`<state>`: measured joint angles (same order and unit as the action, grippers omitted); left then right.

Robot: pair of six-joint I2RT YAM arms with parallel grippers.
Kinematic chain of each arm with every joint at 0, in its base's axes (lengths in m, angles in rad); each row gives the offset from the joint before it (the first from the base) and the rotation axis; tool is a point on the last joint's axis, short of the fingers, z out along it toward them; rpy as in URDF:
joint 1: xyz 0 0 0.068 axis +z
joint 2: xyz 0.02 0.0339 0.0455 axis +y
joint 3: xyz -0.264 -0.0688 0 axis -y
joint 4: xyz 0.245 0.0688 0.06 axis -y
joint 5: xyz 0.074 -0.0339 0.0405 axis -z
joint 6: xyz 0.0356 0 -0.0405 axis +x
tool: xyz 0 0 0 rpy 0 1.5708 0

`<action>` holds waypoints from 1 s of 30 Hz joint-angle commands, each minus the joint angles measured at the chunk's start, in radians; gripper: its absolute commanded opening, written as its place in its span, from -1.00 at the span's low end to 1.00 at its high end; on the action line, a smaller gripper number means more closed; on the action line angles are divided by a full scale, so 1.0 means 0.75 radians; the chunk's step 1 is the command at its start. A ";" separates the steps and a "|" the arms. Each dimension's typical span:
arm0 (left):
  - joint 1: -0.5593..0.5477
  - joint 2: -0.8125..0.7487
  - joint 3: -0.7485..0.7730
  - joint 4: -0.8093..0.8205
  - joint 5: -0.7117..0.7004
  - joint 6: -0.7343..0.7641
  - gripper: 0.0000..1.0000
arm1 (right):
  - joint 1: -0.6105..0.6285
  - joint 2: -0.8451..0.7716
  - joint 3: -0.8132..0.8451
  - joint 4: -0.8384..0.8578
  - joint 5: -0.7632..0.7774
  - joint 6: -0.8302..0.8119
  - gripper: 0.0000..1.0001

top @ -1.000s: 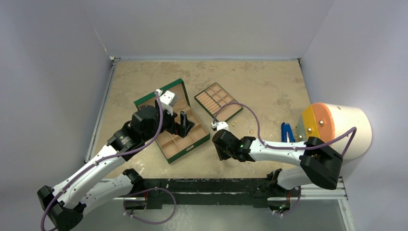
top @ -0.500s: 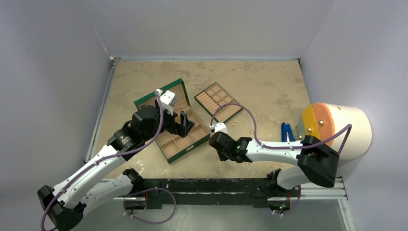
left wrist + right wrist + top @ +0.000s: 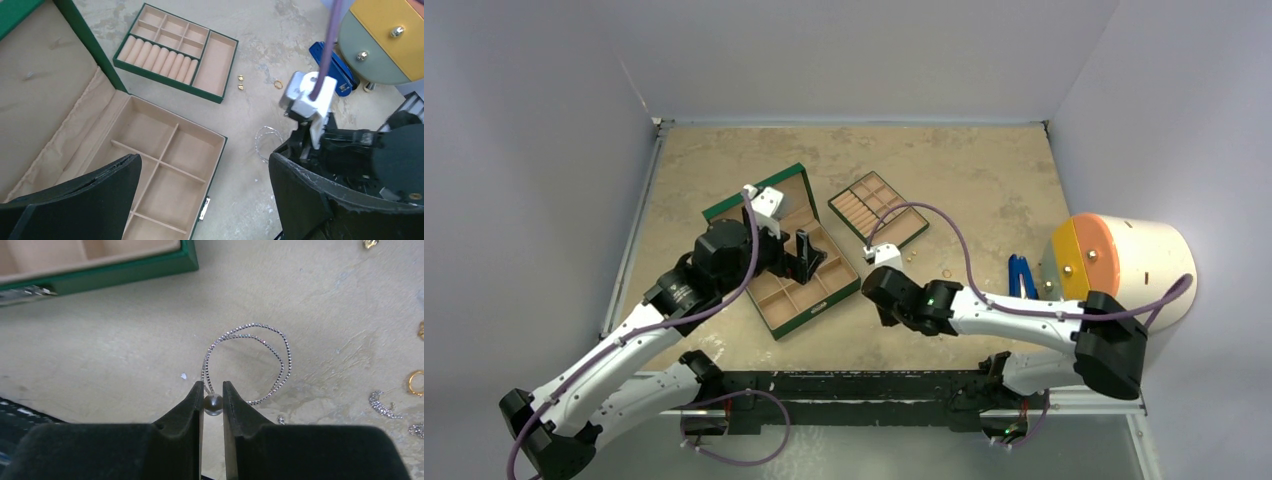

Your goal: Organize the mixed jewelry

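Right gripper has narrowed, pinching silvery chain by its bead, wrist view only; left gripper wide

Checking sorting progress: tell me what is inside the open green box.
The compartments of the green box that show are bare tan lining, with nothing in them. A finger of the left claw covers a few cells, so those cannot be checked.
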<state>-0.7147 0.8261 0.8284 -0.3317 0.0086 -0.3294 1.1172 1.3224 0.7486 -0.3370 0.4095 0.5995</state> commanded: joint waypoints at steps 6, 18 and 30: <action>-0.003 -0.111 0.058 0.004 -0.246 -0.012 0.98 | 0.005 -0.138 0.224 -0.019 0.070 -0.061 -0.94; -0.001 -0.266 0.064 -0.081 -0.808 -0.079 0.97 | 0.006 0.127 0.599 0.119 -0.091 -0.249 -0.92; -0.001 -0.369 0.043 -0.077 -0.950 -0.106 0.97 | -0.035 0.515 0.815 0.271 -0.183 -0.334 -0.91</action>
<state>-0.7147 0.5560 0.8326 -0.4072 -0.6525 -0.3855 1.1126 1.6718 1.3018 -0.2012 0.3042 0.3801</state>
